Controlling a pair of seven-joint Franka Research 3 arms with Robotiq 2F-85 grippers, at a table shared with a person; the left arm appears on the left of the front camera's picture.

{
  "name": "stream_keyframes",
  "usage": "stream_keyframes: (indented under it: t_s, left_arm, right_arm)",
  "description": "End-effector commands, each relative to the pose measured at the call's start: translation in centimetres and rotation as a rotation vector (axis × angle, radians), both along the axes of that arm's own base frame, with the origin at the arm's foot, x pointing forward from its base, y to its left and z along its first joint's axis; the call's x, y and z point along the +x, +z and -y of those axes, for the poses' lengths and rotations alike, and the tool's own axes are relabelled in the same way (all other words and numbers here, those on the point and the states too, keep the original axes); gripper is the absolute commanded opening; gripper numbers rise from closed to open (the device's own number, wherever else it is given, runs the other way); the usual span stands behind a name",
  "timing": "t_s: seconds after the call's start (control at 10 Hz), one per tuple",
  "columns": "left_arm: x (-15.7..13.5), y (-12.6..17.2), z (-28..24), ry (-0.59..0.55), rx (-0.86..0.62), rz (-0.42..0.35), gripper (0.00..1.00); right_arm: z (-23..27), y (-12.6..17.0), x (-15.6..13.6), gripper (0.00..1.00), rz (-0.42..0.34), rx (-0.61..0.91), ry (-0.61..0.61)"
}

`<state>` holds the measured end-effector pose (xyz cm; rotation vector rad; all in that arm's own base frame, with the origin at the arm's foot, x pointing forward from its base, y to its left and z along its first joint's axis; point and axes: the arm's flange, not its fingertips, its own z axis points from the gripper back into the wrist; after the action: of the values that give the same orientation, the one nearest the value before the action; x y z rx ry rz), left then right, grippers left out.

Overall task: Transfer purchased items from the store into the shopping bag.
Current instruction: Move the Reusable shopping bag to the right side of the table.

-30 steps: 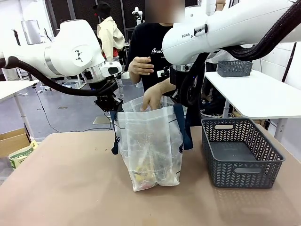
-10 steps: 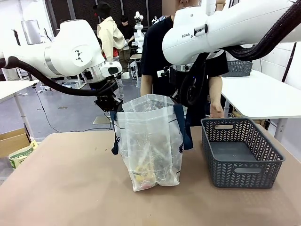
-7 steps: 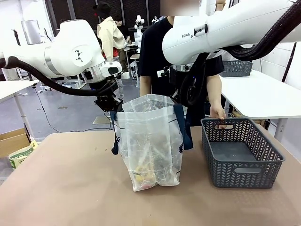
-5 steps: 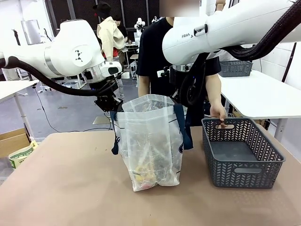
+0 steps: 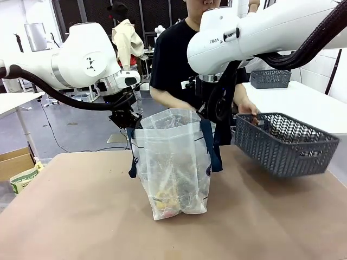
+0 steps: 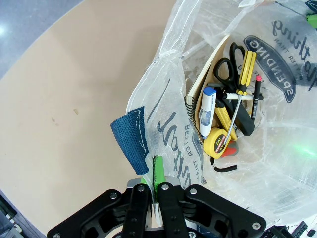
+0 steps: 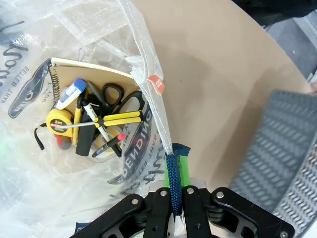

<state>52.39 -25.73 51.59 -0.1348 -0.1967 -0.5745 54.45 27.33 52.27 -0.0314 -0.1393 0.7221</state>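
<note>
Left claw (image 6: 151, 178), right claw (image 7: 174, 173) each pinching top of shopping bag (image 5: 173, 157), bag open between them.

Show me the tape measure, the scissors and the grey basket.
tape measure (image 6: 216, 144), left wrist view, yellow case.
scissors (image 7: 121, 99), right wrist view, black handles.
grey basket (image 5: 282, 154), front view, near side wall.

Left arm (image 5: 81, 59), right arm (image 5: 271, 30): white rounded shells; "FRA" lettering (image 5: 216, 40) printed on right. Black ribbed cables (image 5: 51, 92) strapped alongside. Fingers (image 6: 158, 171): black, green-padded; silver screws (image 6: 113, 196) set in knuckles. Person (image 5: 171, 59): black short-sleeved T-shirt worn.
</note>
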Motion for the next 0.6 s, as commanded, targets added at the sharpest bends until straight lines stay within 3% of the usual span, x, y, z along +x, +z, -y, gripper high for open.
stream_keyframes:
  t_s: [0.0, 0.5]
  left_arm:
    - [0.0, 0.0, 0.0, 0.000, 0.000, 0.000, 0.00]
    - [-1.1, 0.1, 3.4, -0.023, -0.089, 0.029, 0.00]
  right_arm:
    - [0.0, 0.0, 0.0, 0.00, 0.000, 0.000, 0.000]
    - [-2.3, 0.9, -0.5, 0.00, 0.016, 0.149, -0.116]
